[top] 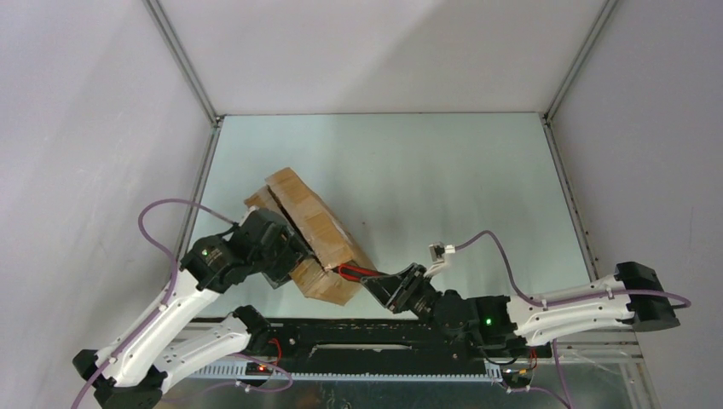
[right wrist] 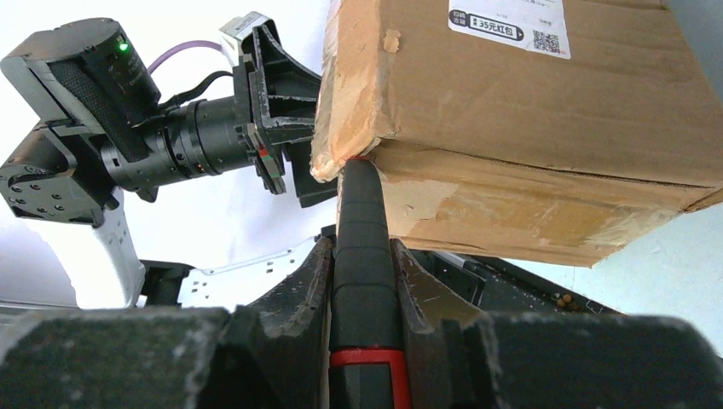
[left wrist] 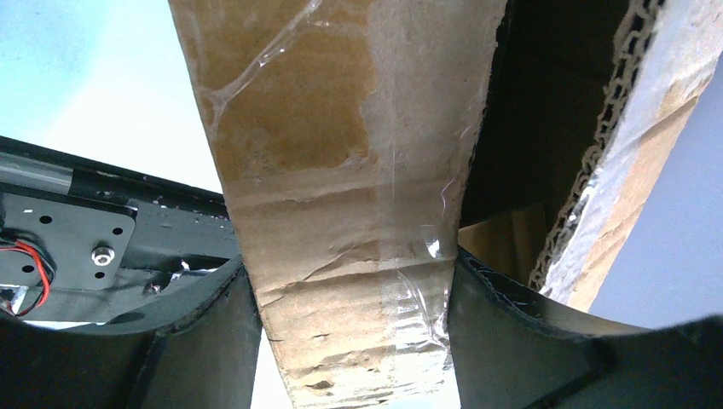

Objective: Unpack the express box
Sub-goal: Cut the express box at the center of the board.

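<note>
The express box [top: 311, 228], a brown carton, lies tilted left of the table's middle. My left gripper [top: 286, 256] is shut on a taped cardboard part of it [left wrist: 341, 256], which fills the gap between both fingers [left wrist: 213, 341]. In the right wrist view the box [right wrist: 529, 128] shows a white label [right wrist: 510, 21] at the top. My right gripper [top: 390, 287] is shut on a black utility knife with red trim [top: 358, 273]. The knife [right wrist: 362, 239] lies roughly flat between the jaws of the right gripper [right wrist: 362, 264]. Its front end touches the seam at the box's near corner.
A black rail [top: 375, 328] runs along the near edge between the arm bases. White walls and metal frame posts [top: 183, 60] enclose the pale green table [top: 443, 179]. A purple cable with a white connector [top: 439, 251] loops above the right arm. The left arm's wrist [right wrist: 128, 145] is close beside the box.
</note>
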{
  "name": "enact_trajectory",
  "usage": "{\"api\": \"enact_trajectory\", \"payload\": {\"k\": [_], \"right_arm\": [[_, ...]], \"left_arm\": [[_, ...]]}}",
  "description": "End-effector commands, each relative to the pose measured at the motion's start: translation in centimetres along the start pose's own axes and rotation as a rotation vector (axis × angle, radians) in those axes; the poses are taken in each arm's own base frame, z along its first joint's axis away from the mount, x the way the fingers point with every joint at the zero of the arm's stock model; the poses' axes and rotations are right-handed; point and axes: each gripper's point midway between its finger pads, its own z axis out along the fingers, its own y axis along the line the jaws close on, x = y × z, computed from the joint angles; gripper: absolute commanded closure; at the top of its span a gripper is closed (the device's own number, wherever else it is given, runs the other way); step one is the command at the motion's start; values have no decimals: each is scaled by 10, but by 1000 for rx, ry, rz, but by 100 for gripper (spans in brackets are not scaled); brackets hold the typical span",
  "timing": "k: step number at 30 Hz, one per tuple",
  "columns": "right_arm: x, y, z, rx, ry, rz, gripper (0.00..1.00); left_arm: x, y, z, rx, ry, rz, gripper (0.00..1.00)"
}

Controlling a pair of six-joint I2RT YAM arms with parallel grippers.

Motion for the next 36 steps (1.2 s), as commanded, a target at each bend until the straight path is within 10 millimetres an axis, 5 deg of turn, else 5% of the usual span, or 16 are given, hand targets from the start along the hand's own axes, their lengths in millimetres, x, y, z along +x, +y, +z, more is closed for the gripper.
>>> {"api": "enact_trajectory", "payload": {"k": [1,16,22,31,36], "right_arm": [[3,-43,6,109,-23,-153,100],[5,-38,-17,40,42,-139,100],[18,-24,-14,-18,100,-107,100],[8,-16,-15,-9,61,-75,100],[15,-27,-14,51,67,-102,100]], "left_arm": [[8,-30,-12,127,54,-13,31],[-6,-37,-23,195,-16,-78,40],[-6,-40,-22,203,-15,-88,43],[-3,-39,-18,188,-3,-77,44],[-5,-43,-20,210,-10,-85,44]]}}
